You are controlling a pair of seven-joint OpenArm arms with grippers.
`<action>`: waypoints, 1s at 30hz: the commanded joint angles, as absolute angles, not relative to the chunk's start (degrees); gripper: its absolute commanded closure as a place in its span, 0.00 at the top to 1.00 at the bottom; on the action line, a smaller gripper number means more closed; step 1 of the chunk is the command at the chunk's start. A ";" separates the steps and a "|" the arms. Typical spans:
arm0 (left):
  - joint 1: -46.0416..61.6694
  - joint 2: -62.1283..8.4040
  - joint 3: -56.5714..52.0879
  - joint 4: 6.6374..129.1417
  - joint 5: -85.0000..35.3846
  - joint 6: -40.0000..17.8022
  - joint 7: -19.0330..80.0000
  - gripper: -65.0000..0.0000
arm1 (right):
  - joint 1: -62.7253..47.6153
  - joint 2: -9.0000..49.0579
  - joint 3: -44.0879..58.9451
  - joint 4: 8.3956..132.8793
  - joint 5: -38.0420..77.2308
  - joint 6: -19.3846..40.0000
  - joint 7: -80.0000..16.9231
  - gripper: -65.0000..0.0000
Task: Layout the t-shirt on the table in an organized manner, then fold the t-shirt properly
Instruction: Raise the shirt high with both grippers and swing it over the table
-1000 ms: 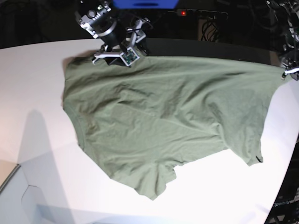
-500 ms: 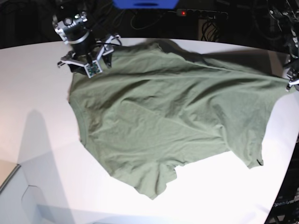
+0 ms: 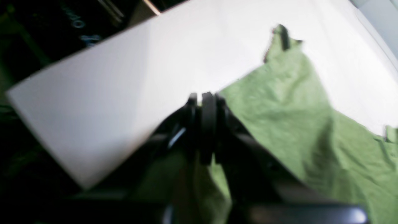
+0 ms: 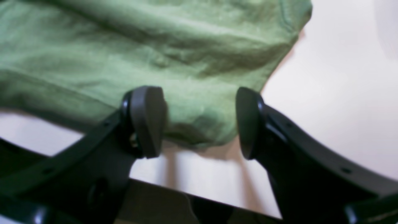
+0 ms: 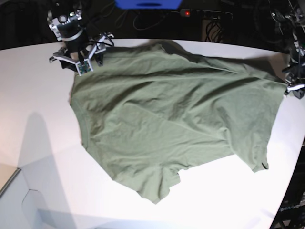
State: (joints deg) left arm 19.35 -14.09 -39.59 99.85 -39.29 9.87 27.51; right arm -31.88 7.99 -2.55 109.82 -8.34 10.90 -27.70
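Tabletop (image 5: 38,157), white and broad, carries the t-shirt (image 5: 171,119), spread open yet skewed and creased, one edge reaching the far right rim. Judged step: layout, not yet folding. Left gripper (image 3: 203,130) is clenched on the shirt's edge at that rim. Right gripper (image 4: 199,121) is released, jaws parted above the opposite corner, cloth lying between but not pinched. Next move likely calls for regrasping that corner and drawing the fabric square. Cables and dark equipment sit behind; nothing obstructs.
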 commanded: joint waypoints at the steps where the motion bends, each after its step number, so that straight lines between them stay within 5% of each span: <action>1: 19.30 -15.08 -39.87 100.79 -39.25 9.89 26.15 0.00 | -32.75 7.96 -1.80 110.64 -8.22 10.33 -26.95 0.57; 20: 18.86 -14.90 -39.25 100.79 -39.25 9.89 26.15 0.00 | -32.31 6.64 -0.75 101.76 -8.22 10.33 -26.59 0.54; 23: 18.95 -14.81 -39.25 100.79 -39.25 9.89 26.15 0.00 | -32.31 6.64 -0.92 101.76 -8.22 10.33 -26.68 0.38; 27: 19.03 -14.81 -39.34 100.79 -39.25 9.89 26.15 0.00 | -31.60 6.55 -0.75 101.76 -8.22 10.33 -26.86 0.00; 30: 19.03 -14.81 -39.34 100.88 -39.25 9.89 26.15 0.00 | -31.34 6.55 -0.75 101.93 -8.22 10.33 -26.86 0.00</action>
